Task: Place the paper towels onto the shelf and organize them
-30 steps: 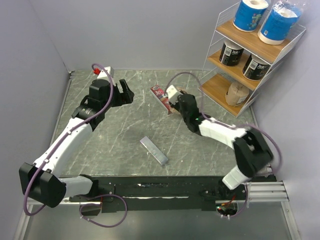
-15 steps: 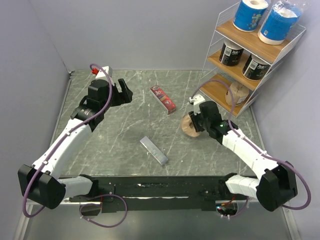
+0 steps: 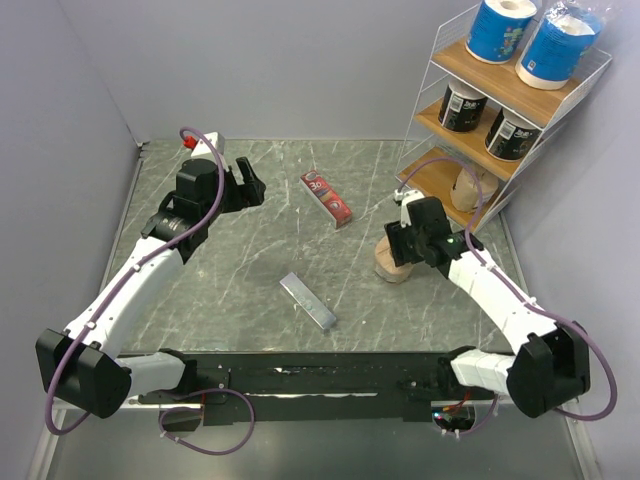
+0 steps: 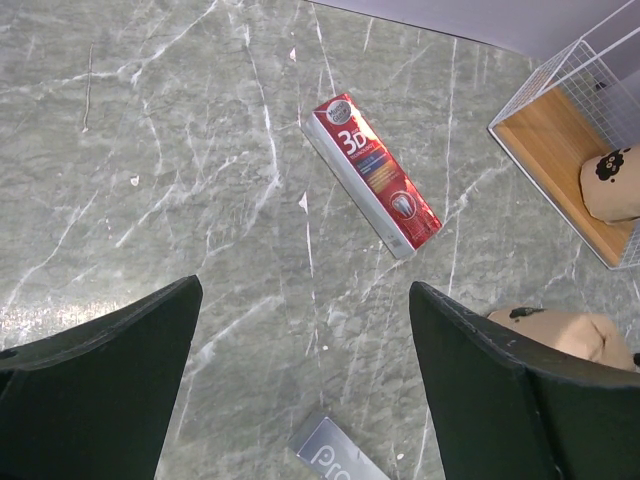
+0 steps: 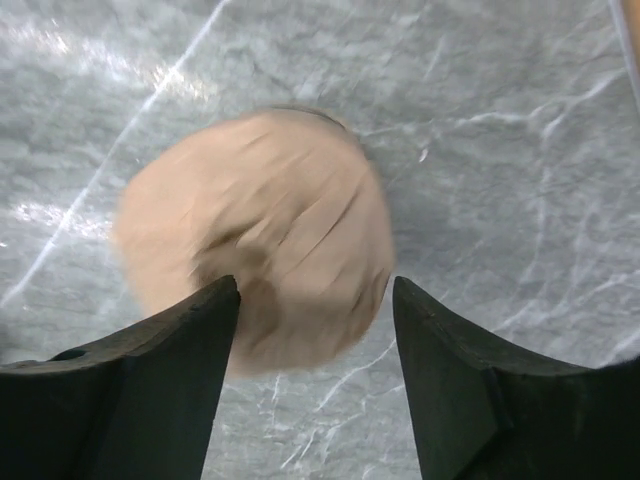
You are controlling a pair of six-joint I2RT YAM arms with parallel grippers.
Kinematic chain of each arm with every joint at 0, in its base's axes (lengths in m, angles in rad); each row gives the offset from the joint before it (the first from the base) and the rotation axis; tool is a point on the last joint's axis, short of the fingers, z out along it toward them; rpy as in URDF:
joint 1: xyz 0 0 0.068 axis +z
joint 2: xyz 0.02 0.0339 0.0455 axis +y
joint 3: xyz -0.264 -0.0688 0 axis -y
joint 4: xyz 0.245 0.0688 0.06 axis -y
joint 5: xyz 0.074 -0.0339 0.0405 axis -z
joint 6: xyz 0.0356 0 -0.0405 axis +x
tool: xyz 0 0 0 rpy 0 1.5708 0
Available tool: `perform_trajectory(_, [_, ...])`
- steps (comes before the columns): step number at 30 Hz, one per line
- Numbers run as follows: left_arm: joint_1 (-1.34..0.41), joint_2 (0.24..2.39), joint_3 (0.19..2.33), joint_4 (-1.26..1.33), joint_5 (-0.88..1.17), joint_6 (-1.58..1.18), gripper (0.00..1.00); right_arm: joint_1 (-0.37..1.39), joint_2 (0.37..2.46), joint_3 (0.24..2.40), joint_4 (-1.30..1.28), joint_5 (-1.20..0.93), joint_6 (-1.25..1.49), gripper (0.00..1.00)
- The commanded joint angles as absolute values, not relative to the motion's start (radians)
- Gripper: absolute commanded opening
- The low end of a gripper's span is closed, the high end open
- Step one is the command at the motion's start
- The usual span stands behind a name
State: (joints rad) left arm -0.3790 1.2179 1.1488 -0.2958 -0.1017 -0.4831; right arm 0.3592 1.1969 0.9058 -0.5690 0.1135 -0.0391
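The shelf [image 3: 520,95] stands at the back right. Two blue rolls [image 3: 500,28] sit on its top tier, two black rolls [image 3: 462,105] on the middle tier, and one tan roll [image 3: 474,185] on the bottom tier. A second tan roll [image 3: 392,264] stands on the table in front of the shelf. My right gripper [image 3: 408,238] hovers just above it, open; in the right wrist view the roll [image 5: 250,230] shows blurred beyond the parted gripper [image 5: 315,290]. My left gripper [image 3: 250,187] is open and empty at the far left.
A flat red packet [image 3: 327,197] lies mid-table and also shows in the left wrist view [image 4: 372,178]. A grey bar [image 3: 308,301] lies nearer the front. The left wrist view shows the shelf's bottom tier [image 4: 545,150] and the table roll [image 4: 560,330].
My right gripper has swung right, from beside the red packet to above the tan roll. The roll has shifted a little right and now stands more upright. The left arm is still.
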Motion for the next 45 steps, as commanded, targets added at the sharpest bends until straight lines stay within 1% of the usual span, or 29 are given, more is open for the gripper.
perform_trajectory(1, [-0.379,1.203,1.149,-0.255,-0.1,-0.476,0.92,0.359,1.126,0.977,-0.618,0.127,-0.003,0.73])
perform_trajectory(6, [-0.379,1.206,1.149,-0.255,-0.097,-0.469,0.92,0.423,1.117,0.957,-0.592,0.081,-0.002,0.76])
perform_trajectory(10, [-0.379,1.213,1.155,-0.259,-0.088,-0.469,0.93,0.459,1.134,0.94,-0.552,0.08,-0.011,0.77])
perform_trajectory(17, [-0.379,1.215,1.158,-0.264,-0.1,-0.471,0.92,0.488,1.189,0.946,-0.532,0.081,-0.028,0.74])
perform_trajectory(28, [-0.379,1.218,1.16,-0.267,-0.098,-0.471,0.92,0.515,1.249,0.925,-0.482,0.147,-0.051,0.71])
perform_trajectory(40, [-0.379,1.213,1.16,-0.265,-0.104,-0.469,0.92,0.549,1.356,0.913,-0.43,0.245,-0.101,0.64])
perform_trajectory(43, [-0.379,1.213,1.16,-0.265,-0.104,-0.472,0.92,0.558,1.358,0.902,-0.423,0.27,-0.107,0.6])
perform_trajectory(45, [-0.379,1.213,1.16,-0.265,-0.101,-0.472,0.92,0.563,1.351,0.899,-0.422,0.284,-0.123,0.56])
